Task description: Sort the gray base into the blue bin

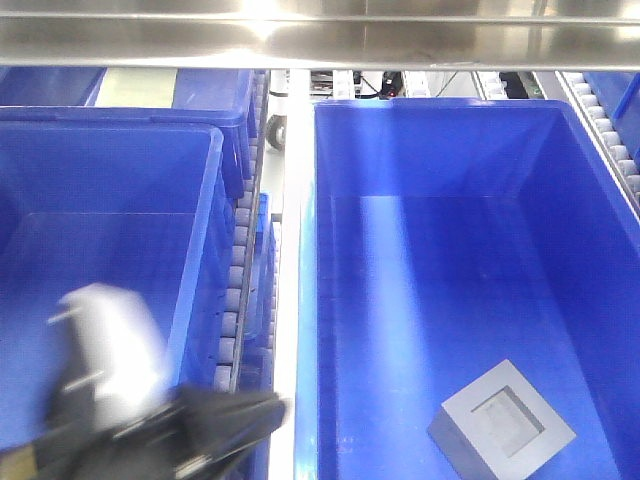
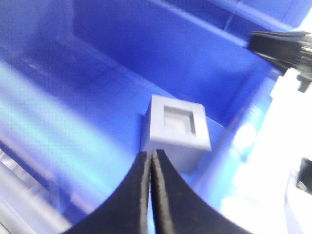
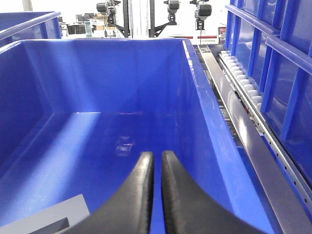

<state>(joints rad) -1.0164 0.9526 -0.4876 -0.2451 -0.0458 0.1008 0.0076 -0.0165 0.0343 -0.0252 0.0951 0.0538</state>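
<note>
The gray base lies flat on the floor of the right-hand blue bin, near its front right, recess facing up. In the left wrist view the gray base sits just beyond my left gripper, whose fingers are pressed together and empty, with the blue bin wall behind it. My left arm shows blurred at the bottom left of the front view, its left gripper pointing toward that bin. My right gripper points nearly level over the blue bin, shut and empty, with the gray base at its lower left.
A second blue bin stands on the left, with more behind it. A roller track runs between the two bins and another along the right. A metal bar crosses the top. Stacked blue crates line the right.
</note>
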